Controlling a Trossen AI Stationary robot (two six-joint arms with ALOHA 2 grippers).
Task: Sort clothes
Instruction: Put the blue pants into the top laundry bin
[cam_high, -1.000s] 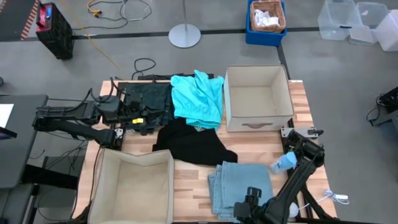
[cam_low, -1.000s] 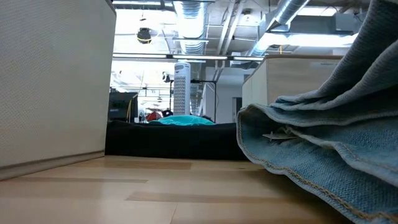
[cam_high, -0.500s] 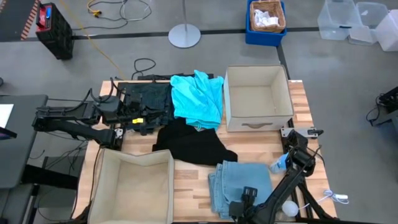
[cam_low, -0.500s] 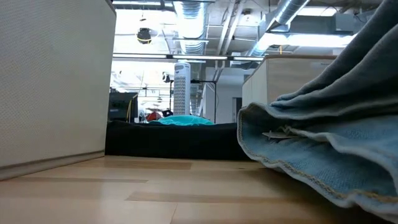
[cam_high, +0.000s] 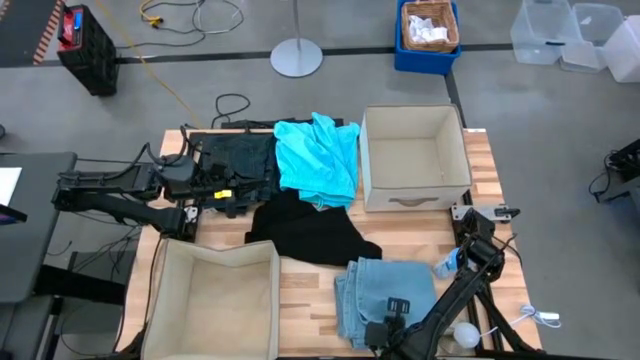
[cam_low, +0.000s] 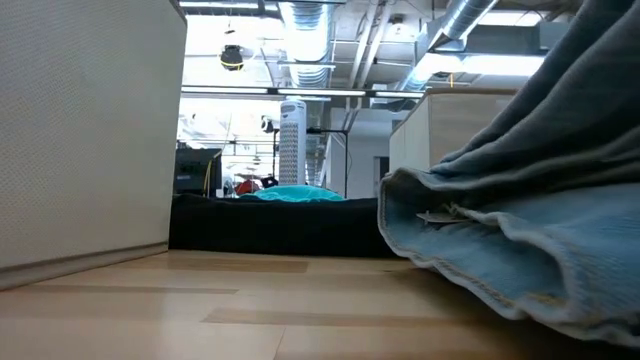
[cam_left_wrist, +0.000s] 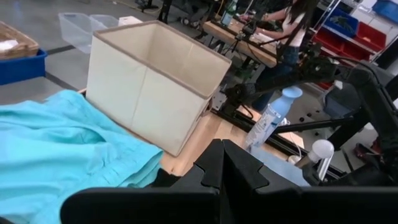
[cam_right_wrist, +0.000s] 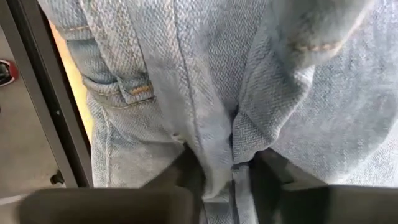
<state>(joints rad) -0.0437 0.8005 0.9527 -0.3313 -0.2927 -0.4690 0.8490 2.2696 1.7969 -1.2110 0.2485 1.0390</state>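
Note:
The folded pale dusty-blue garment lies flat at the table's near right and fills the right of the low view. My right gripper is at its near edge, shut on a fold of it. Flat on the table are the black garment in the middle and the bright turquoise one behind it. The dark green one lies at the far left. My left gripper waits shut over the dark green garment's near edge. My right gripper pinches a raised fold of the pale-blue denim between its two fingers, close to the garment's near edge. One finger stands on each side of the fold. It comes from the table's right side, slanting down. The rest of the garment lies on the table.
An open beige bin stands at the far right, and another at the near left. A blue-capped bottle stands right of the denim. A person shows at a bench beyond the table.
My right gripper has moved down at the near edge of the pale-blue garment. In the low view the garment's near edge has bunched and risen; the rest stays flat.

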